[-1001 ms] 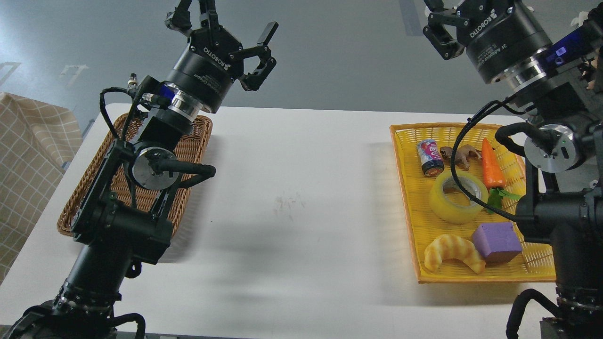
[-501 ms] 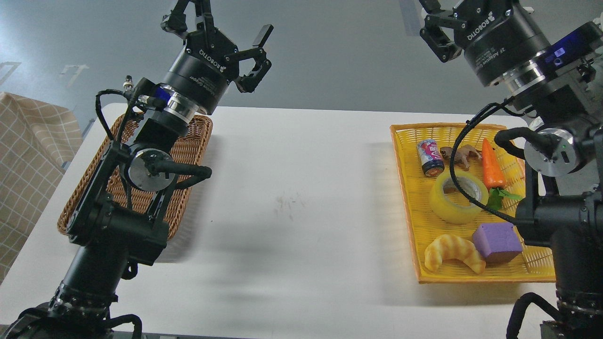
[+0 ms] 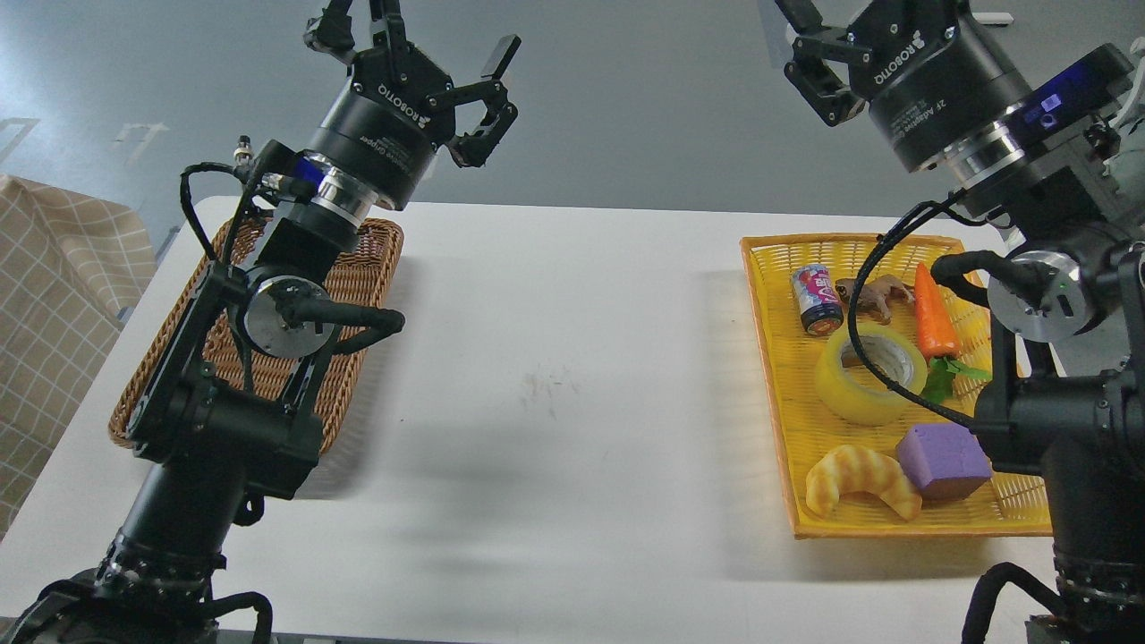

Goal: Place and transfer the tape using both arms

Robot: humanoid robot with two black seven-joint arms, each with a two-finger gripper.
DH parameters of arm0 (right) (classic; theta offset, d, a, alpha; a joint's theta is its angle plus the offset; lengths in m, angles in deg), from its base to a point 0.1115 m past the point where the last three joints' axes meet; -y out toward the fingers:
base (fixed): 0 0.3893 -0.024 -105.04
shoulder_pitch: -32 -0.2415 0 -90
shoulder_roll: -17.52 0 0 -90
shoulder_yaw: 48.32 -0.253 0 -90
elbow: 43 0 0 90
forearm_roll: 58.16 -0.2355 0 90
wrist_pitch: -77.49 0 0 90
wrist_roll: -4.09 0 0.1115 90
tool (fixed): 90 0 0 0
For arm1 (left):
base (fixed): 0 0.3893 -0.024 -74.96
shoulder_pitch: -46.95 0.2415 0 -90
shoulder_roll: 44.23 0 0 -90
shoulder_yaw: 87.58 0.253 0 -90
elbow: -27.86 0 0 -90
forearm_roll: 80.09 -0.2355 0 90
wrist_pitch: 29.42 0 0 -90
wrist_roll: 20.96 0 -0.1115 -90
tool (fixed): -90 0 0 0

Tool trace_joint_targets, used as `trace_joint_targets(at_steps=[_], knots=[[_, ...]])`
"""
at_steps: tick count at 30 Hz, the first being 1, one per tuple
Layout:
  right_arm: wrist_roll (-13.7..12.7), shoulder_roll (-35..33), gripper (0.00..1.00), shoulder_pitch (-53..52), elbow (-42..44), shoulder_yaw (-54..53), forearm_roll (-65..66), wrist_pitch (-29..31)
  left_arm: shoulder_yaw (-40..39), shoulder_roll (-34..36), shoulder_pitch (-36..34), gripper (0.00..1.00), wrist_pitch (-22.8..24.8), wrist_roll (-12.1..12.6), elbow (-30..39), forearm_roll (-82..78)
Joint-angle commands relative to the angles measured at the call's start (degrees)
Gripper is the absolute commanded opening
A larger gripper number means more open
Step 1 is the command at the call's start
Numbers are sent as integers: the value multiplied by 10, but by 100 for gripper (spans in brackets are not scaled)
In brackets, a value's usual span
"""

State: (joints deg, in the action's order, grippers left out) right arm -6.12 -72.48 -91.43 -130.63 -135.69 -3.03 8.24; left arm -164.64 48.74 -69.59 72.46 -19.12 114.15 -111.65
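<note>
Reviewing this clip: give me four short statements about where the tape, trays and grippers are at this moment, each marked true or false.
1. The tape lies in the yellow tray. True.
2. The left gripper grips the tape. False: it is open and empty, raised above the wicker basket.
3. The purple cube sits in the wicker basket. False: it is in the yellow tray, beside the croissant.
4. The toy carrot lies right of the tape. True.

Glossy translucent tape (image 3: 868, 373) lies in a woven yellow plastic tray (image 3: 780, 385); across the smooth matt white desk (image 3: 555, 358), a brown wicker basket (image 3: 362, 268).
</note>
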Motion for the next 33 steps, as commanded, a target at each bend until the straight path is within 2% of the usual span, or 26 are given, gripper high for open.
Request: trace_joint_targets(at_steps=[1,32,33], knots=[[-1,0,100,-2,-1,1,0,-1,1,-2,3,98,0,1,0,0],[-1,0,100,1,-38,3,4,-4,-14,5,6,98,0,0,7,1],[-1,-20,100,-1,-41,3,4,-4,-19,8,6,98,0,0,7,1]])
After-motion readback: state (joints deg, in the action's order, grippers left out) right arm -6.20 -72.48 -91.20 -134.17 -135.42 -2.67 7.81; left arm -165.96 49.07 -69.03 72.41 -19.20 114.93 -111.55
